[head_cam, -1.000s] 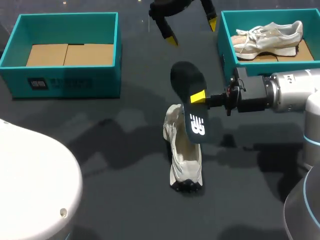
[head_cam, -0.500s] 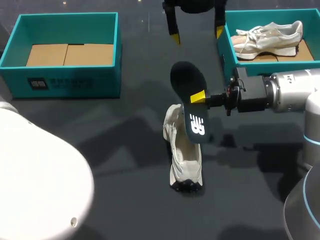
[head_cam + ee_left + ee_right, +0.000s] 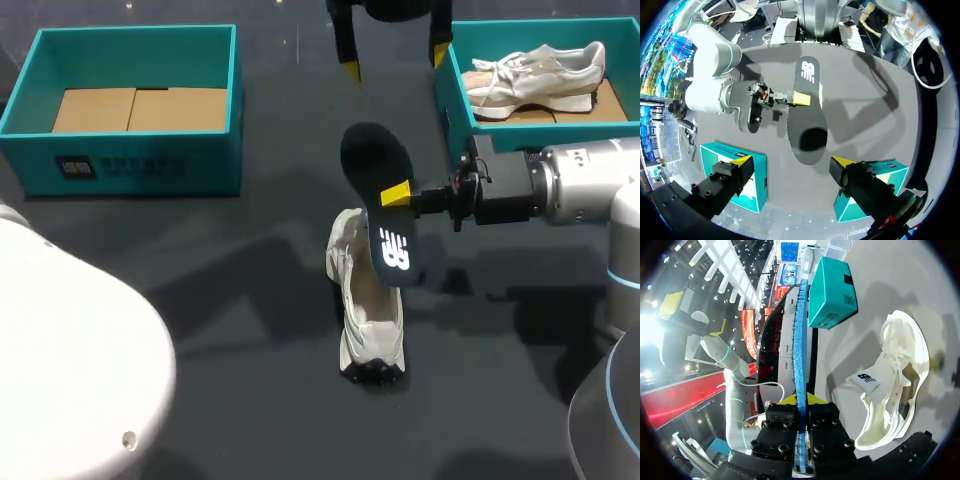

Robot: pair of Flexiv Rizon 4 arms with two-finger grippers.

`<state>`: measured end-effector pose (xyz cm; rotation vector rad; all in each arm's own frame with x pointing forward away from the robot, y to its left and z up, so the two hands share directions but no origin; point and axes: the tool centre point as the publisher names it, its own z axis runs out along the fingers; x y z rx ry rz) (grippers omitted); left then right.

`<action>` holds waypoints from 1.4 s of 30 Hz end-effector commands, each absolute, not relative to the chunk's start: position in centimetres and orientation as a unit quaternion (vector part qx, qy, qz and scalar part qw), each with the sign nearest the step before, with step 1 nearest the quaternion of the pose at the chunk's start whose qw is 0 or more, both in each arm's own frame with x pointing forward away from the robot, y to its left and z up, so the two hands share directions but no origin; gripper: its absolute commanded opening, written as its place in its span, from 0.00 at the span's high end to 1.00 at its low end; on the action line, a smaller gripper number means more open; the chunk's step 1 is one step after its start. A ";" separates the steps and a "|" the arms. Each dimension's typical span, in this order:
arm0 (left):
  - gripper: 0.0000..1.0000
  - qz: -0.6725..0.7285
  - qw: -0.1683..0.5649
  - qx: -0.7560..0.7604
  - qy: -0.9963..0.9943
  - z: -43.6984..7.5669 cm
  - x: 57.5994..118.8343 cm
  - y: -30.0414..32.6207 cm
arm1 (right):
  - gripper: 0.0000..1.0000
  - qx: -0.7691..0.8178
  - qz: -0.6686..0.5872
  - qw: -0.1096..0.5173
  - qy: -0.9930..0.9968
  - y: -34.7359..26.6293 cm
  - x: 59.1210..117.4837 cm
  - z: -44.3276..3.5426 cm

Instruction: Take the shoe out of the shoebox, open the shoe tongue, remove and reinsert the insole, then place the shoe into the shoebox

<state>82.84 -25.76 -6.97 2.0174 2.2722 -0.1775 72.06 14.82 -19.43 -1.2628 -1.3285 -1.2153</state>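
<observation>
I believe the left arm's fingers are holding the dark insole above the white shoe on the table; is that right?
Not quite: the right arm's fingers are holding the dark insole above the white shoe on the table, as the head view shows.

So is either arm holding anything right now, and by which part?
The right arm's jaws are shut on the dark insole, pinching its side edge about midway along its length. The left arm's jaws are open and hold nothing.
</observation>
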 end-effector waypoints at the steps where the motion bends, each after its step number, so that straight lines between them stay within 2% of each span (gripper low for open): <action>1: 0.00 -0.161 0.180 0.635 0.734 -7.9 81.1 -21.0 | 1.00 -0.513 -0.493 0.453 -0.538 14.9 71.9 -19.5; 17: 0.00 -0.306 0.350 0.576 0.672 -9.9 79.0 -16.0 | 1.00 -0.513 -0.493 0.453 -0.538 14.9 71.9 -19.5; 19: 0.00 -0.343 0.416 0.543 0.644 -10.2 78.6 -14.4 | 1.00 -0.513 -0.493 0.453 -0.538 14.9 71.9 -19.5; 32: 0.00 -0.343 0.416 0.543 0.644 -10.2 78.6 -14.4 | 1.00 -0.513 -0.493 0.453 -0.538 14.9 71.9 -19.5; 40: 0.00 -0.416 0.513 0.524 0.538 -12.5 77.8 -12.4 | 1.00 -0.513 -0.493 0.453 -0.538 14.9 71.9 -19.5; 42: 0.00 -0.434 0.516 0.530 0.514 -12.9 77.4 -12.2 | 1.00 -0.513 -0.493 0.453 -0.538 14.9 71.9 -19.5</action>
